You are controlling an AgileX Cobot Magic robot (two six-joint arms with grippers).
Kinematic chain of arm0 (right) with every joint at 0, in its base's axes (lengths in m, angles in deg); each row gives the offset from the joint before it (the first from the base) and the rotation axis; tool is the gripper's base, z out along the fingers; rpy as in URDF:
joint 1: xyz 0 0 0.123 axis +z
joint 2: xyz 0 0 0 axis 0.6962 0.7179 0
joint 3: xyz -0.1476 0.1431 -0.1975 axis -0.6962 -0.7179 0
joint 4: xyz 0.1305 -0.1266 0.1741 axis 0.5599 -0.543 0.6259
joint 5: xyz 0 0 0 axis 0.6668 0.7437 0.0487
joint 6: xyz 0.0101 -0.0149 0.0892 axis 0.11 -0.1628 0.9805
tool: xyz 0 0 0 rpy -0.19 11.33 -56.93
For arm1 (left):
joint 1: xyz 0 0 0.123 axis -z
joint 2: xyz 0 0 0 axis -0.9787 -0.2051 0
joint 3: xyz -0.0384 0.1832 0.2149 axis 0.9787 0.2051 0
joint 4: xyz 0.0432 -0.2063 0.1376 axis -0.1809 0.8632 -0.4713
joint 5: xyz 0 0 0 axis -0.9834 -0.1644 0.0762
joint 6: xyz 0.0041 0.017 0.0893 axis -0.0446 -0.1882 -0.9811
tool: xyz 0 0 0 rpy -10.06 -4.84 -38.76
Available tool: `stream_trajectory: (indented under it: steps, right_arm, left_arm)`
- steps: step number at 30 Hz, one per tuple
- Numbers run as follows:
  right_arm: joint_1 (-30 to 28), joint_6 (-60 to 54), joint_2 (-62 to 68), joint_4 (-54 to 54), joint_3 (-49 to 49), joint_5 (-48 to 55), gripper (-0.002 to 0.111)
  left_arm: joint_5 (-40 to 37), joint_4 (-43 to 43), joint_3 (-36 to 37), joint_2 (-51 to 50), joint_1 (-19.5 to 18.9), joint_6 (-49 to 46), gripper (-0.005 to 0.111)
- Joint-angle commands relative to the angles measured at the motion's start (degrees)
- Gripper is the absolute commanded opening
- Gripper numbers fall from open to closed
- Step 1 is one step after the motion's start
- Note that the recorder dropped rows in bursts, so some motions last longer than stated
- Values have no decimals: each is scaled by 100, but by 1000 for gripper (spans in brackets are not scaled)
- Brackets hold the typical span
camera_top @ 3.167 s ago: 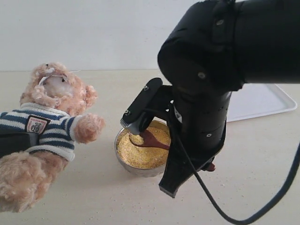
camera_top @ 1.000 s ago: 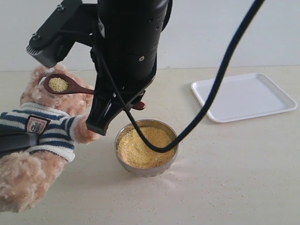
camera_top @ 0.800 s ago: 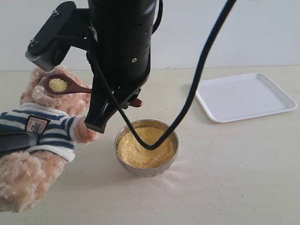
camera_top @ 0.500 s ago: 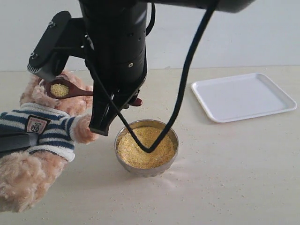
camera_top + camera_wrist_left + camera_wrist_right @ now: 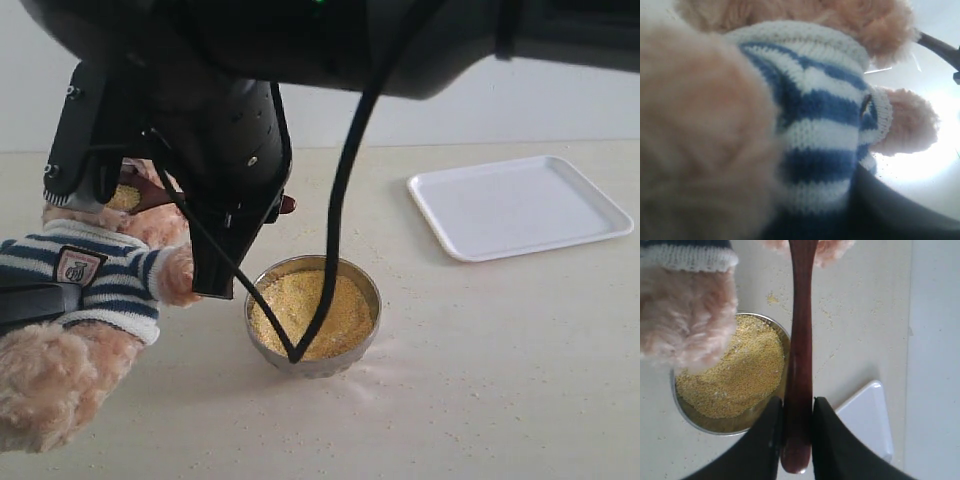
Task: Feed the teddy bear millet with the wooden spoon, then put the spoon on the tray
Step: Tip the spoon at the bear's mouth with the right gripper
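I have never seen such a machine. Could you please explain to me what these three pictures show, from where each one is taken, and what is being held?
This is a robot with two arms, each ending in a two-fingered gripper. The wide picture comes from a camera off the arms; the big black shape in it is the right arm, close to the lens. The other two pictures come from cameras on the wrists. On the table stand a steel bowl of yellow millet and a white tray. The right gripper is shut on the wooden spoon, whose loaded end is at the face of the teddy bear. The left gripper holds the bear by its body, so its camera sees mostly striped shirt.
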State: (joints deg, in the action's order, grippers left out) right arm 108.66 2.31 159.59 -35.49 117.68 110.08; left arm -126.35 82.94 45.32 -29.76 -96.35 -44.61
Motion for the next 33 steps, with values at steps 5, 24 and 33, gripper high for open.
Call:
stream_trajectory:
  steps: [5, 24, 33]
  right_arm:
    - [175, 370, 74, -622, 14, 2, 0]
    - [678, 864, 74, -2302, -715, 9, 0]
    - [793, 1103, 74, -2665, -715, -14, 0]
  left_arm:
    - [-109, 99, 2, 41, -8, -20, 5]
    - [-109, 99, 2, 41, -8, -20, 5]
    - [-109, 99, 2, 41, -8, -20, 5]
